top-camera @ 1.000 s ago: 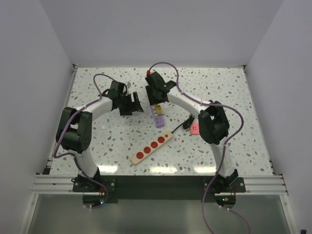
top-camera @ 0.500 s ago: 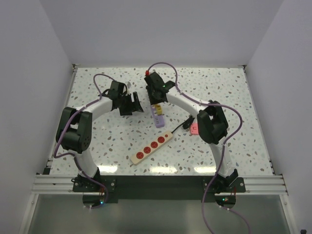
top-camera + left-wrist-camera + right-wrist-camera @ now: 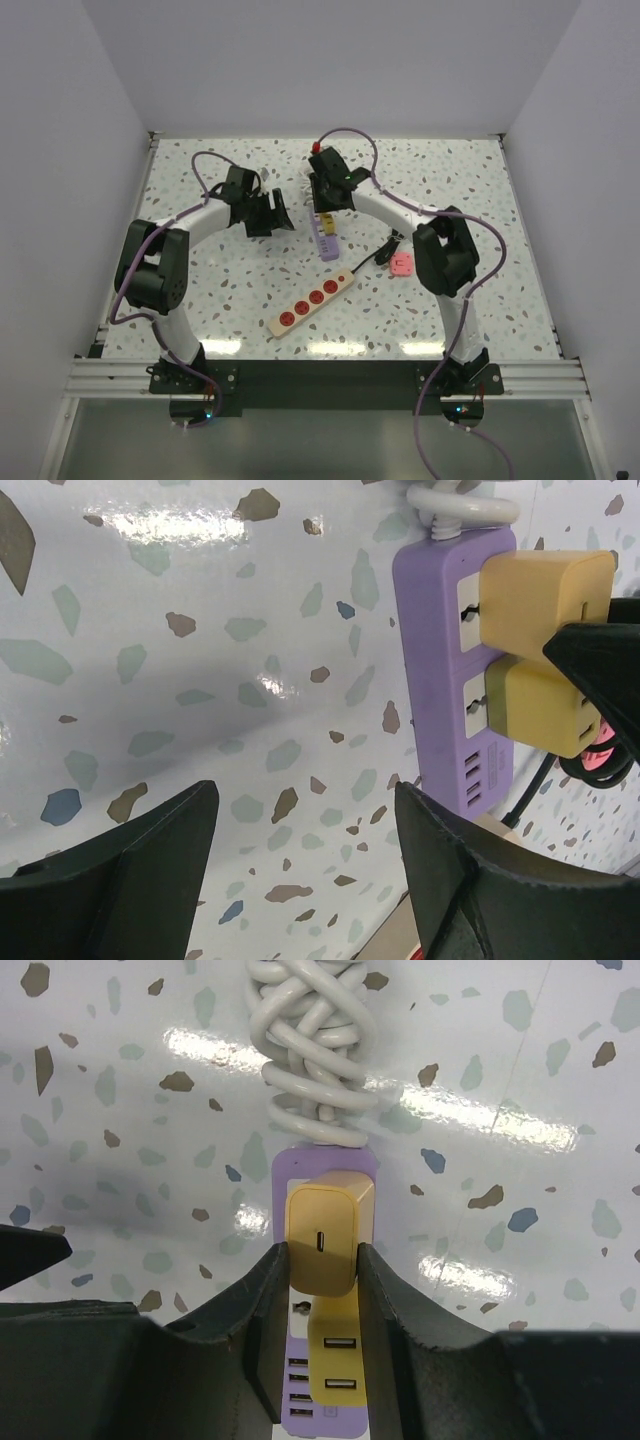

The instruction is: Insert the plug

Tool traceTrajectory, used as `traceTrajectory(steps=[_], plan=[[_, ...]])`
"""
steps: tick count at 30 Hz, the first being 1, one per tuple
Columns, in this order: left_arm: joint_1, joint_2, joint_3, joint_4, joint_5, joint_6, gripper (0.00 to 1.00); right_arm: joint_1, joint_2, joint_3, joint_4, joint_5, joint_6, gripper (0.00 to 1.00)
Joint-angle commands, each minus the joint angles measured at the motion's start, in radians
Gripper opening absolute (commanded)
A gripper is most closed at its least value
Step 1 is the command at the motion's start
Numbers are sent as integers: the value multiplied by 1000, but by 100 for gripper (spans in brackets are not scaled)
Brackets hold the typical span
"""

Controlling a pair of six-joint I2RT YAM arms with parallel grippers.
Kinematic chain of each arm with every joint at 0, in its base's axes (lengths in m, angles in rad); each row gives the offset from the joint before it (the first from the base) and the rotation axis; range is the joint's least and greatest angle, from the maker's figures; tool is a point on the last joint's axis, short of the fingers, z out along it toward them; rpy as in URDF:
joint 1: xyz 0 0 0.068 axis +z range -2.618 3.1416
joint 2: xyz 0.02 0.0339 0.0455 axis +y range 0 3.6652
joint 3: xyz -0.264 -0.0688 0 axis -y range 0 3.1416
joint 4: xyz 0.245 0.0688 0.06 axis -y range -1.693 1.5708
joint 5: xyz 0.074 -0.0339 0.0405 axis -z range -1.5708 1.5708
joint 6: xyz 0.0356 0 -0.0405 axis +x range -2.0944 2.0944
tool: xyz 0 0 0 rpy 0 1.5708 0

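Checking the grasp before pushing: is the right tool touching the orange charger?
Touching. Right wrist view: the right tool grips the orange charger, fingers flush against both sides.

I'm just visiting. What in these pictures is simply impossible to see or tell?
- Right wrist view: the yellow charger covers its own prongs, so how deep it sits in the purple power strip is unclear.
- Top view: the pink item is too small to identify.
- Right wrist view: the coiled white cord runs off the top edge.
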Motion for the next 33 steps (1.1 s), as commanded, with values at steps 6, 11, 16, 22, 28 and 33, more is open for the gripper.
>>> traceTrajectory(steps=[6,11,16,22,28,33], plan=[[8,-12,13,2,23,25,76,-74,11,-108,-32,9,36,20],[8,-11,18,2,26,32,75,-88,6,-152,1,-34,59,19],[6,0,33,8,32,28,74,-89,12,-183,11,-46,65,19],[2,20,62,-4,36,29,74,-89,29,-223,21,-49,71,18],[-1,22,59,-1,36,25,74,-97,32,-272,39,-73,91,17],[-10,17,61,0,32,25,74,-98,23,-286,50,-86,98,17]])
